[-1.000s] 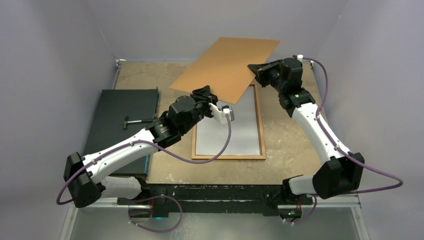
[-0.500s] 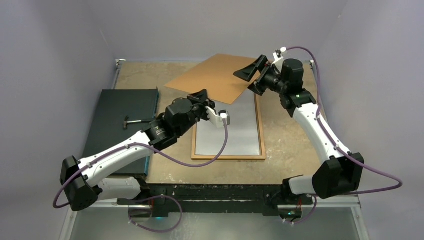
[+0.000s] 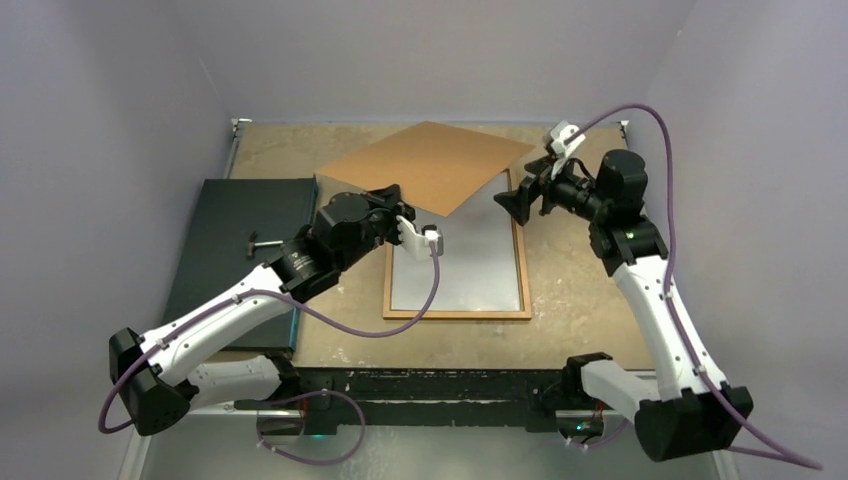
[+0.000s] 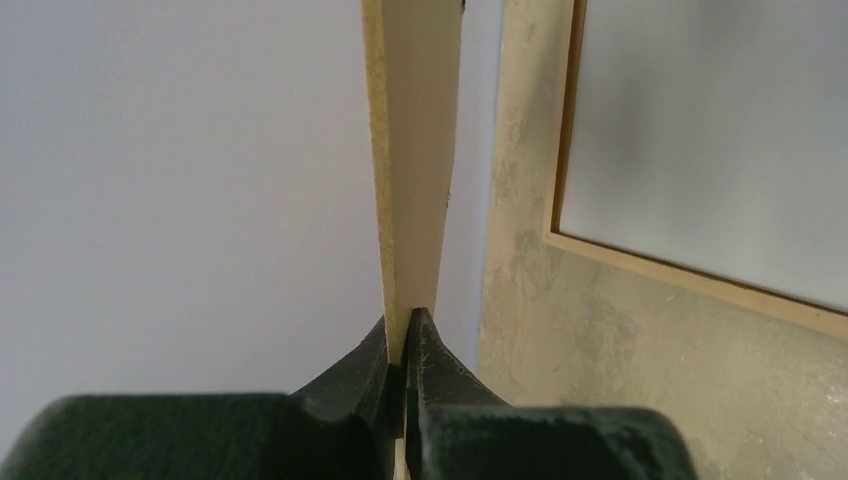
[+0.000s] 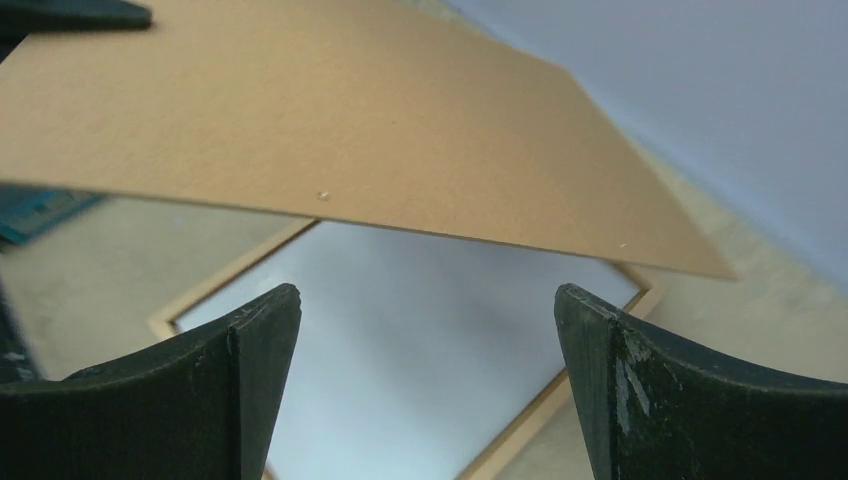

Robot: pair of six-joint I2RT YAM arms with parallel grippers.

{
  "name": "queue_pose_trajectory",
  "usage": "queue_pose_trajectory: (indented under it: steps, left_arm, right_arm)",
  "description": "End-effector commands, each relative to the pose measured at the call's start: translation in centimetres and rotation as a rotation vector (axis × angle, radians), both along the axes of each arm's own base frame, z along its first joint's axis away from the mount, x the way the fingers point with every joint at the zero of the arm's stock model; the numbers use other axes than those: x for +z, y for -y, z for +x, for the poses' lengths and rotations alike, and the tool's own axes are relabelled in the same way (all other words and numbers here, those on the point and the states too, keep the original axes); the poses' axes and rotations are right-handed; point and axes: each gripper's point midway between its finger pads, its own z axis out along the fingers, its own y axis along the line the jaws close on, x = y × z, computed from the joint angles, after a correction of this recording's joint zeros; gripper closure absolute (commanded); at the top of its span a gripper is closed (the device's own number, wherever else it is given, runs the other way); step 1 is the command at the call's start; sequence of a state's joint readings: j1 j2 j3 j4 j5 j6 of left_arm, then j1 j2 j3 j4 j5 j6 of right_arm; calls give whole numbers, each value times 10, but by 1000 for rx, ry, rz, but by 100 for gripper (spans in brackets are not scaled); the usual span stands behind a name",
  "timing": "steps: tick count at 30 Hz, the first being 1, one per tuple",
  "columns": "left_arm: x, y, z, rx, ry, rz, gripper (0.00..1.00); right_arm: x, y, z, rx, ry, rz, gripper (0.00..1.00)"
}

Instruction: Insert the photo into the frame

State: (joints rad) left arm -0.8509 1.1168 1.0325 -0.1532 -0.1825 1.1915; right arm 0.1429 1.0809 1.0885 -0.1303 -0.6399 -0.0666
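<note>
The frame [image 3: 457,315], thin orange-brown wood round a clear pane, lies flat on the table's middle. The photo is out of view. A plain brown backing board [image 3: 430,165] hangs tilted over the frame's far end. My left gripper [image 3: 387,196] is shut on the board's near left edge; the left wrist view shows the board [image 4: 415,150] edge-on, pinched at my left gripper [image 4: 405,335]. My right gripper [image 3: 517,200] stands open just right of the board, touching nothing. In the right wrist view my right gripper [image 5: 428,310] faces the board [image 5: 330,130] and the frame [image 5: 520,435].
A dark flat box [image 3: 240,250] lies at the table's left with a small T-shaped tool [image 3: 262,242] on it. Grey walls close in the back and both sides. The left arm stretches across the table's left half.
My right gripper opened, let go of the board's right edge and drew back toward the near side. My left gripper shut on the board's left edge, and the board sank lower and flatter.
</note>
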Motion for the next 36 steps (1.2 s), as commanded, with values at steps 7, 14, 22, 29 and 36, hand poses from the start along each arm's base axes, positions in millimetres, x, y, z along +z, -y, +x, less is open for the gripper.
queue_pose_trajectory:
  steps: [7,14,22,29,36]
  left_arm:
    - [84,-21,-8,19,166,-163,100]
    - [82,-20,-13,-8,159,-135,100]
    - [82,-22,-16,-15,161,-115,100]
    - [99,-24,-18,-16,202,-144,100]
    - [112,-26,-24,-47,261,-136,100]
  right_arm:
    - [-15,-15,3,205,436,-503,2]
    - [-9,-20,28,96,619,-647,9]
    - [21,-30,36,37,796,-662,14]
    - [9,-62,37,151,764,-641,23]
    - [13,-90,39,146,821,-640,48]
